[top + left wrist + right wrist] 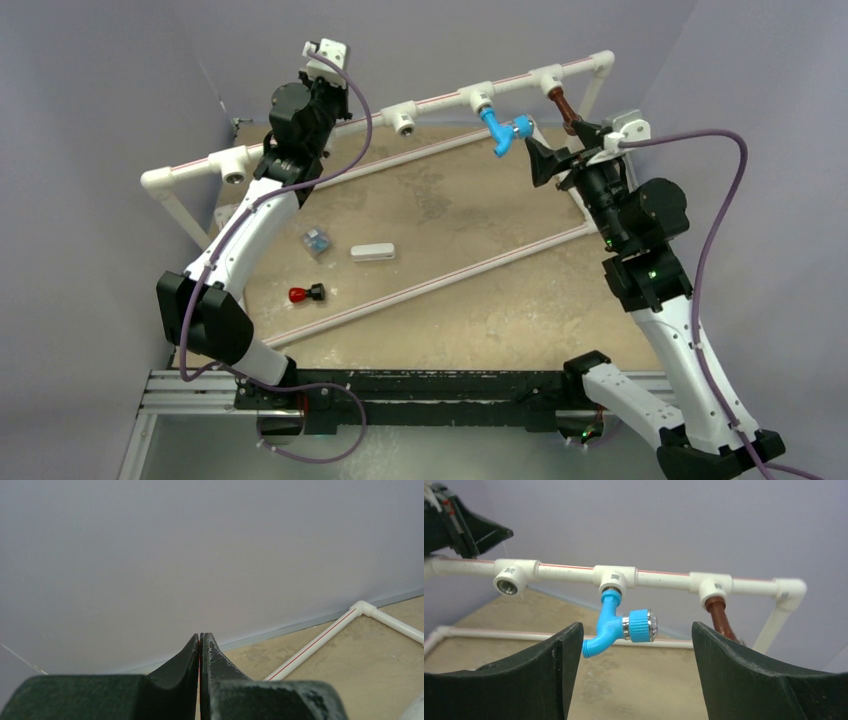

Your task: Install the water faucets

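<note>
Rail (664, 574) holds blue faucet (616, 625) and brown faucet (719, 616) before the gaping right pincer (636, 629); left pincer (201, 636) is clenched, empty.

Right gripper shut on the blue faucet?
No: the right gripper stands wide open, and the blue faucet hangs from its tee beyond the fingers, ungripped.

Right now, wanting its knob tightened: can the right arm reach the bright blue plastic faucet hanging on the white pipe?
Probably yes: the open right gripper faces the bright blue plastic faucet, nothing between them.
</note>
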`<control>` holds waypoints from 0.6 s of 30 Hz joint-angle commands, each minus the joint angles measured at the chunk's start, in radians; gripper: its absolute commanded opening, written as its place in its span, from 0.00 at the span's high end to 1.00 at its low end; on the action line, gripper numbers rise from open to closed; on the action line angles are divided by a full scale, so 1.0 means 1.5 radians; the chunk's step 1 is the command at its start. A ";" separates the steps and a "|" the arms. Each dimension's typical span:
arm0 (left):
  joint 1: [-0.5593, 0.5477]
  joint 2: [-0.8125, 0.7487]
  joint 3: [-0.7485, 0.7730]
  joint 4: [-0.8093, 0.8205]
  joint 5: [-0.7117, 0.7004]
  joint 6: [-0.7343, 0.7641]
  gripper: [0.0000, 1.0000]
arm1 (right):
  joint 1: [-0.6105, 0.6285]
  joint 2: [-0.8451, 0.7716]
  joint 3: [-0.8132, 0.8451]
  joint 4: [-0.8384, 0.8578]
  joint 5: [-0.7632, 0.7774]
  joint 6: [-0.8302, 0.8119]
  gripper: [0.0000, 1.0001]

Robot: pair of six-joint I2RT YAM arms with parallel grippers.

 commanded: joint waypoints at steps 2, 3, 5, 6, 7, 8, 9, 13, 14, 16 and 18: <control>-0.007 0.023 -0.029 -0.079 0.013 0.013 1.00 | 0.012 0.015 0.058 -0.045 -0.105 -0.269 0.19; -0.007 0.023 -0.029 -0.079 0.014 0.013 1.00 | 0.021 0.019 0.063 -0.058 -0.106 -0.305 0.19; -0.007 0.023 -0.029 -0.079 0.014 0.012 1.00 | 0.037 0.029 0.072 -0.086 -0.108 -0.378 0.18; -0.007 0.023 -0.029 -0.079 0.014 0.012 1.00 | 0.047 0.034 0.078 -0.107 -0.111 -0.415 0.18; -0.007 0.023 -0.029 -0.079 0.014 0.012 1.00 | 0.060 0.037 0.080 -0.123 -0.112 -0.455 0.17; -0.006 0.023 -0.029 -0.079 0.014 0.012 1.00 | 0.073 0.038 0.079 -0.129 -0.111 -0.493 0.16; -0.006 0.022 -0.029 -0.080 0.014 0.012 1.00 | 0.086 0.038 0.075 -0.128 -0.105 -0.526 0.15; -0.007 0.022 -0.029 -0.078 0.013 0.013 1.00 | 0.141 0.045 0.056 -0.109 -0.055 -0.631 0.15; -0.007 0.022 -0.030 -0.078 0.011 0.015 1.00 | 0.150 0.049 0.052 -0.107 -0.042 -0.654 0.15; -0.006 0.022 -0.030 -0.077 0.010 0.016 1.00 | 0.173 0.057 0.041 -0.096 -0.012 -0.708 0.15; -0.006 0.024 -0.030 -0.077 0.010 0.016 1.00 | 0.199 0.062 0.024 -0.083 0.024 -0.752 0.15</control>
